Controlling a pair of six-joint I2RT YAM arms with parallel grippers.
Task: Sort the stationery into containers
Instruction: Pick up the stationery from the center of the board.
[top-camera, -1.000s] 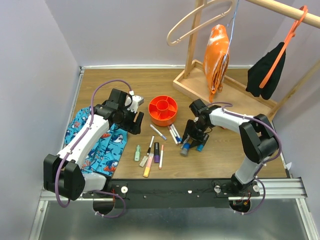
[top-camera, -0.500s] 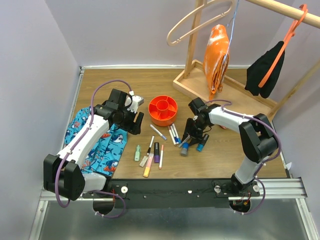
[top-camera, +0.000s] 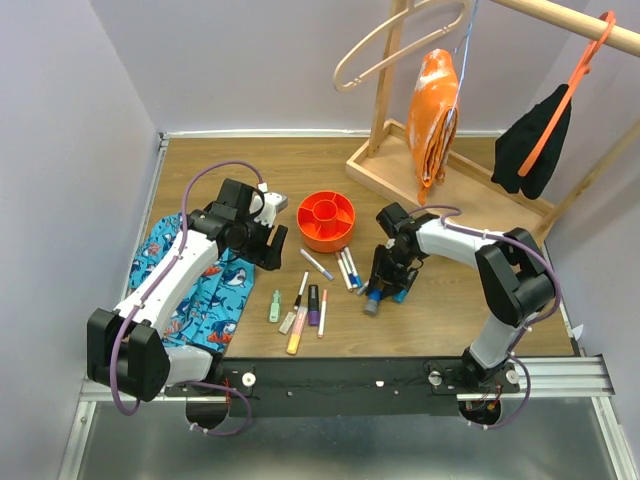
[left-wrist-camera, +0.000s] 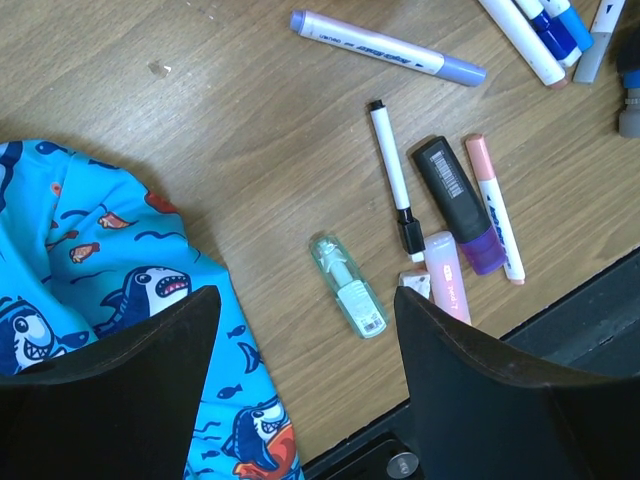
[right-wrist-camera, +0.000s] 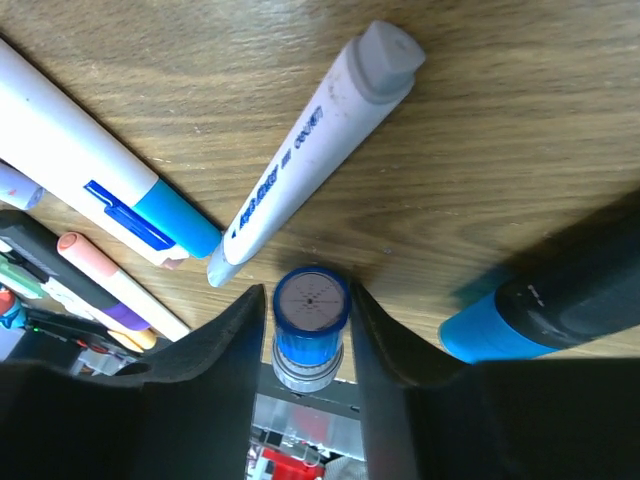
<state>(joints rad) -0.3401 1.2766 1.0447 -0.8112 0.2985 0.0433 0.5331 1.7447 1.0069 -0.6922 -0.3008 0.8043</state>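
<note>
Right gripper clamps a short blue round-ended marker, seen end-on, just beside a grey-capped white marker on the wooden tabletop. Left gripper spread wide, empty.

robot lab: walled wooden table

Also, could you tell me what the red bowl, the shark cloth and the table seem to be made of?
Bowl: likely moulded plastic, smooth, glossy. Cloth: thin printed fabric, matte, lying in soft folds. Table: wood or wood-look laminate, visible grain; cannot tell which.
</note>
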